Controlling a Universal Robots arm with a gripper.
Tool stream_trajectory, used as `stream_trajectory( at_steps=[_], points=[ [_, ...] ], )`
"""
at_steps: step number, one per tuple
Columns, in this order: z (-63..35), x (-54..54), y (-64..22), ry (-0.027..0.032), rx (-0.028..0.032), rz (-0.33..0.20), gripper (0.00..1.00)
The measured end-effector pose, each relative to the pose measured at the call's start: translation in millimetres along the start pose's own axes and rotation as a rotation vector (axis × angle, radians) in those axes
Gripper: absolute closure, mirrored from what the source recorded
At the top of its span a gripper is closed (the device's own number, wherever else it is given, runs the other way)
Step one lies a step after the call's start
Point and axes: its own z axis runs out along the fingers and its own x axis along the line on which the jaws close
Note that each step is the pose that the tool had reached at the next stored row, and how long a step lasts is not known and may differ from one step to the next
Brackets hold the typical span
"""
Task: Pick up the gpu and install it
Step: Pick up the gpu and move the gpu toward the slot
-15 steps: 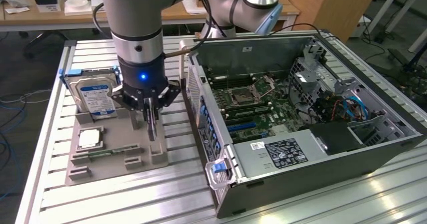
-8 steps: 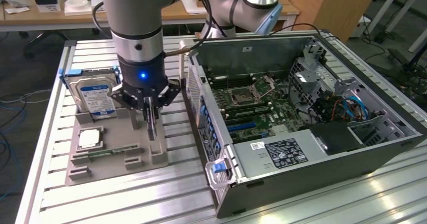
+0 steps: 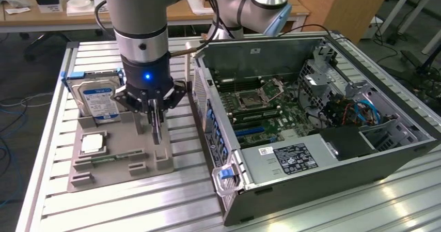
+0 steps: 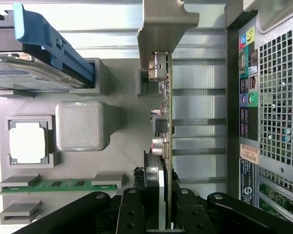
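Note:
The gpu (image 4: pixel 168 114) hangs on edge above the grey holder tray (image 4: pixel 121 161), its green board and silver end bracket (image 4: pixel 161 29) seen edge-on. My gripper (image 4: pixel 158 219) is straight above it, with one black finger (image 4: pixel 132 217) on each side of the card and pressed against it. In the exterior view the gripper (image 3: pixel 154 119) hangs over the tray (image 3: pixel 131 141), and the gpu (image 3: pixel 157 135) shows as a thin dark plate below the fingers. The card is raised clear of the tray.
The tray holds a hard drive (image 3: pixel 100 100) in a blue bracket, a square processor (image 3: pixel 93 143) and a narrow memory stick (image 3: pixel 113 157). The open computer case (image 3: pixel 303 123) lies close on the exterior view's right, motherboard exposed. A second arm stands behind it.

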Motion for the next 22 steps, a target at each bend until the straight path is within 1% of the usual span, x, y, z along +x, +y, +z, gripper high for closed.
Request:
stream_trajectory(
  at_steps=[12,22],
  points=[
    [-2.9,0.0,0.1,0.0004,0.0003,0.0,0.72],
    [-10.2,0.0,0.3,0.0003,0.0002,0.0,0.72]
  ],
)
